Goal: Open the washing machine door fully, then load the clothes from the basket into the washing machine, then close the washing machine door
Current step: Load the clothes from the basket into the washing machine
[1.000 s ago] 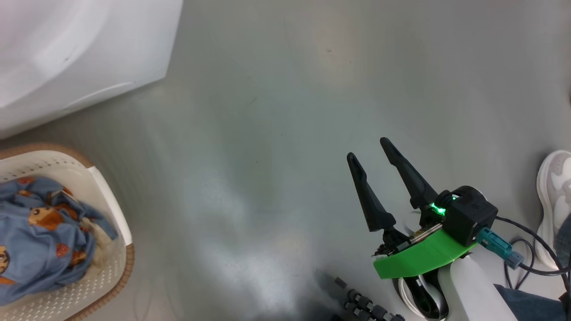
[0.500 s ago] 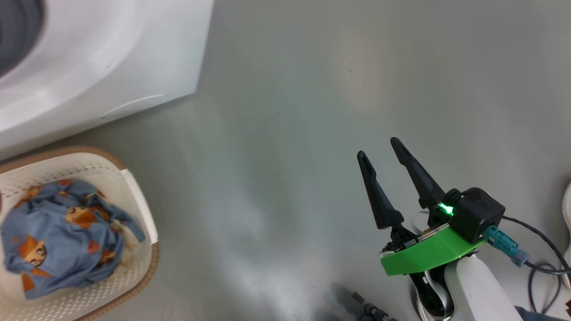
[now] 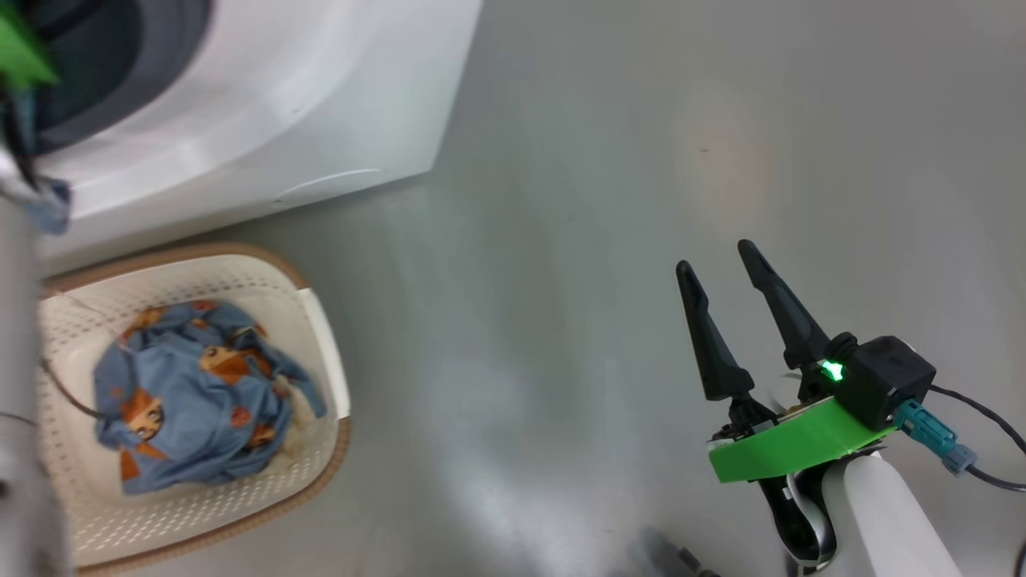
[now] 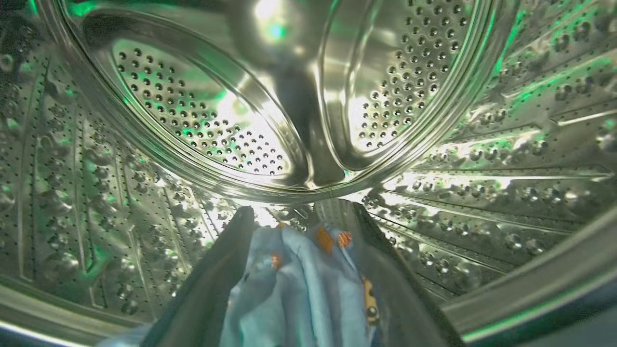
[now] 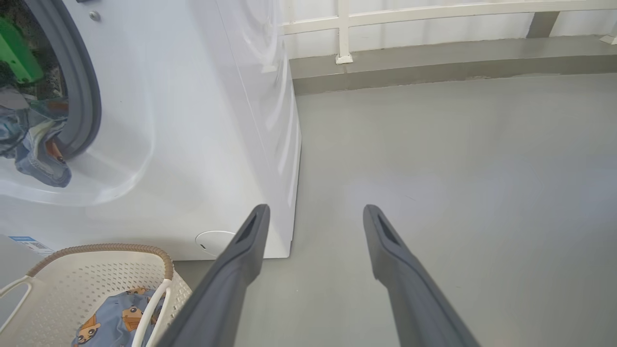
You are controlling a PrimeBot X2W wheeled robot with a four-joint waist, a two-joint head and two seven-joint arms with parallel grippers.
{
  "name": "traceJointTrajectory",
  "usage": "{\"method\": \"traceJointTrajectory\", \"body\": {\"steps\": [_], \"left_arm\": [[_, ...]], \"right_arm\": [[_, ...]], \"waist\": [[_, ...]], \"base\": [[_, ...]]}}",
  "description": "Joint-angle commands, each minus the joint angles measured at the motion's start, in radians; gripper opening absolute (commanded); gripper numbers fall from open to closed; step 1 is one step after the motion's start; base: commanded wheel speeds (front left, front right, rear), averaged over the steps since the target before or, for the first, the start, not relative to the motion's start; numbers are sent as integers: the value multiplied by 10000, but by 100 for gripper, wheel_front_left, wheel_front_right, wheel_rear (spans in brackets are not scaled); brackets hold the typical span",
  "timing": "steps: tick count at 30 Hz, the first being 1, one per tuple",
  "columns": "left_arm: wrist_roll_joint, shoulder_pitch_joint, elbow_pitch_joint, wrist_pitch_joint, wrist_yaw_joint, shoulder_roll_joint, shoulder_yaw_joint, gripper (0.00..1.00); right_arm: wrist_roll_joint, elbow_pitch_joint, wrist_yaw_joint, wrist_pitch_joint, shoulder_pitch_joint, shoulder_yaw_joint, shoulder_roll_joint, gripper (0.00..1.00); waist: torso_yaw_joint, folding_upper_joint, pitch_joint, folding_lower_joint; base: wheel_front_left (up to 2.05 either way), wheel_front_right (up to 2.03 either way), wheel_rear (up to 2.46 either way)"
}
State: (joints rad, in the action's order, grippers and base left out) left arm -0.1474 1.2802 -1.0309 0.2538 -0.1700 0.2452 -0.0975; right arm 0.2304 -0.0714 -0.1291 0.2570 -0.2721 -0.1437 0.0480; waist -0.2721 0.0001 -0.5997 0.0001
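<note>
Inside the drum (image 4: 202,125) | left gripper (image 4: 301,208) pointing inward, jaws apart, garment (image 4: 299,289) between | right gripper (image 3: 715,256) 4 o'clock, jaws apart | basket (image 3: 184,255) 8 o'clock holds clothes (image 3: 200,393)

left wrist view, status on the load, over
Left gripper jaws apart inside drum, blue garment between them. Right gripper open over floor. More clothes in basket.
</note>
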Motion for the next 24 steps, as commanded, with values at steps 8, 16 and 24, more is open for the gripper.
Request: {"method": "traceJointTrajectory", "body": {"steps": [8,16,24], "left_arm": [[-385,-1765,1686,79,125,-383,132,100],[-581,-3683,3385,80,139,-657,137,100],[-725,-5945,5693,-212,-1,-539,132,100]], "right_arm": [[-286,237,-16,48,-12,313,22,100],[-559,288,-16,48,-5,510,22,100],[-754,351,-16,48,-9,588,22,100]], "waist": [[977,-1,305,-1],[1435,-1,436,-1],[1642,-1,381,-1]], "base": [[0,0,0],[0,0,0],[0,0,0]]}}
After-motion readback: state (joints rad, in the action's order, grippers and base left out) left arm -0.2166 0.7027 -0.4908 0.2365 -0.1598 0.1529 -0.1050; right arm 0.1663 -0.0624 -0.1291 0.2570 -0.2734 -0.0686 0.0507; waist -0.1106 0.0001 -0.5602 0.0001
